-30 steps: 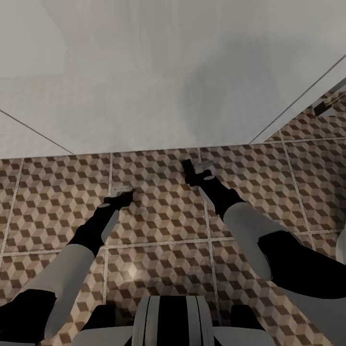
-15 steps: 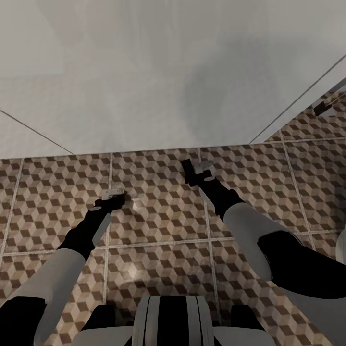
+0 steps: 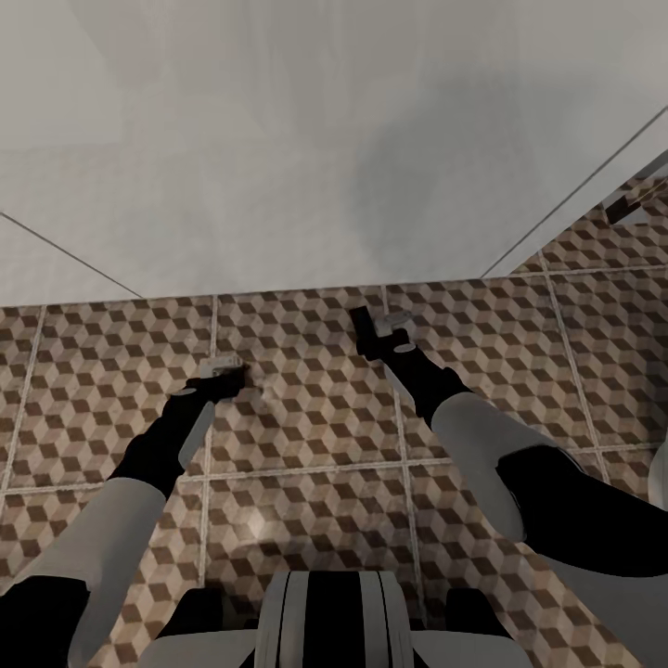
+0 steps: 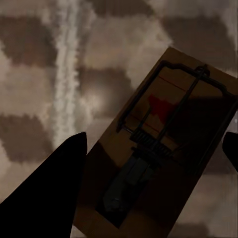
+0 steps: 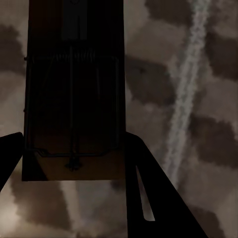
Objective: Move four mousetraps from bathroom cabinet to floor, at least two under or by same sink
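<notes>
Each pincer, left [image 3: 221, 367] and right [image 3: 382, 332], is grasping a mousetrap [image 4: 163, 148] low over the floor [image 3: 306, 501]; placing seems pending.

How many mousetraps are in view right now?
2: one mousetrap between the left gripper fingers, another between the right gripper fingers, both over the bathroom floor. Others may be out of frame.

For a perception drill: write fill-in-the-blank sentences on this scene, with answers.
The mousetrap in front of the left gripper bears a ___ mark on its board.
The second mousetrap sits between the right gripper's two ___.
The floor tiles carry a 3D ___ pattern.
Missing words: red; fingers; cube.
</notes>
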You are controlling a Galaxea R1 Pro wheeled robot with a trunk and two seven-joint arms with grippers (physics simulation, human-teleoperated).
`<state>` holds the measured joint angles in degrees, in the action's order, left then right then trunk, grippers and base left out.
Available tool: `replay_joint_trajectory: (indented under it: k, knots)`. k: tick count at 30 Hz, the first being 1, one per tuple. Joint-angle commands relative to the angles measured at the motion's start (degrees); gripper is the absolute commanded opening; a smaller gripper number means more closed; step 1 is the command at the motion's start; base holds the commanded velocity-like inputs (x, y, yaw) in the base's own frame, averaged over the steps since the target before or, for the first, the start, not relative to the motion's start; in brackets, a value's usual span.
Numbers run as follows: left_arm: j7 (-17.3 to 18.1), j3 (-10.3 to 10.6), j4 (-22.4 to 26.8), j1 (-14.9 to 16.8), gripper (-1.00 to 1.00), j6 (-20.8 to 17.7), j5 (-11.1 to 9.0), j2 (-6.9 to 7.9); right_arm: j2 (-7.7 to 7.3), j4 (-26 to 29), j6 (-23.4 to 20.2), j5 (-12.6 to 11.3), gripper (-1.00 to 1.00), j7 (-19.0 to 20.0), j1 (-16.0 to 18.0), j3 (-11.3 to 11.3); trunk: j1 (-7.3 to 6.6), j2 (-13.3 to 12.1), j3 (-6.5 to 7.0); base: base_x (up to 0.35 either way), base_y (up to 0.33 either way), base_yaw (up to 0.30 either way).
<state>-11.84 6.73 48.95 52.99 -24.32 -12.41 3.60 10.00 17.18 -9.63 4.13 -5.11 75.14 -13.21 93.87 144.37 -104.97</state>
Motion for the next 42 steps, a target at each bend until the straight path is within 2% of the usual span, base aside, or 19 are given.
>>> replay_joint_trajectory:
  k: [1,9,20,27,29,31,32,33,35,36,38,42]
  knots:
    - [-0.51,0.30,0.74,0.01,-1.00,-0.43,-0.66,-0.03,0.00,0.07,-0.41,0.28,-1.00,-0.17,0.01,-0.24,-0.01,0.01,-0.03,0.000,0.000,0.000]
    - [-0.21,0.27,1.66,0.01,-1.00,-1.18,-0.76,-0.86,0.00,-0.04,-0.39,0.27,-1.00,-0.17,0.01,-0.24,-0.01,0.01,-0.03,0.000,0.000,0.000]
    - [-0.03,0.30,-0.39,0.03,-1.00,-0.69,-0.76,-2.64,0.00,-0.64,-0.39,0.32,-1.00,-0.17,0.01,-0.24,-0.01,0.01,-0.03,0.000,0.000,0.000]
    - [0.36,0.37,-0.09,0.05,-1.00,3.75,-0.78,-3.09,0.00,-0.59,-0.25,0.32,-1.00,-0.17,0.01,-0.24,-0.01,0.01,-0.03,0.000,0.000,0.000]
    - [2.63,0.36,0.68,0.04,-1.00,4.18,-0.82,-2.95,0.00,-0.62,-0.20,0.29,-1.00,-0.15,0.01,-0.24,-0.01,0.01,-0.03,0.000,0.000,0.000]
    - [9.30,-0.23,2.16,0.07,-1.00,4.40,-1.08,-1.91,0.00,-0.62,-0.16,0.25,-1.00,-0.12,0.01,-0.27,-0.01,0.01,-0.03,0.000,0.000,0.000]
    - [13.12,-1.23,2.89,0.05,-1.00,4.54,-1.19,-1.25,0.00,-0.60,-0.15,0.22,-1.00,-0.10,0.01,-0.29,-0.01,0.01,-0.03,0.000,0.000,0.000]
    - [14.92,-1.97,3.32,0.06,-1.00,4.61,-1.23,-0.99,0.00,-0.61,-0.14,0.21,-1.00,-0.10,0.01,-0.30,-0.01,0.01,-0.03,0.000,0.000,0.000]
    - [20.18,-5.70,5.79,0.04,-1.00,5.00,-1.32,-0.38,0.00,-0.63,-0.13,0.19,-1.00,-0.09,0.01,-0.36,-0.01,0.01,-0.03,0.000,0.000,0.000]
    - [21.61,-7.23,7.08,0.03,-1.00,5.45,-1.34,-0.24,0.00,-0.64,-0.13,0.22,-1.00,-0.08,0.01,-0.41,-0.01,0.01,-0.03,0.000,0.000,0.000]
    - [22.85,-8.57,8.55,-0.07,-1.00,6.68,-1.27,-0.20,0.00,-0.63,-0.13,0.24,-1.00,-0.08,0.01,-0.46,-0.01,0.01,-0.03,0.000,0.000,0.000]
    - [23.81,-9.58,9.08,-0.26,-1.00,10.97,-1.16,-0.18,0.00,-0.60,-0.13,0.26,-1.00,-0.13,0.01,-0.49,-0.01,0.01,-0.03,0.000,0.000,0.000]
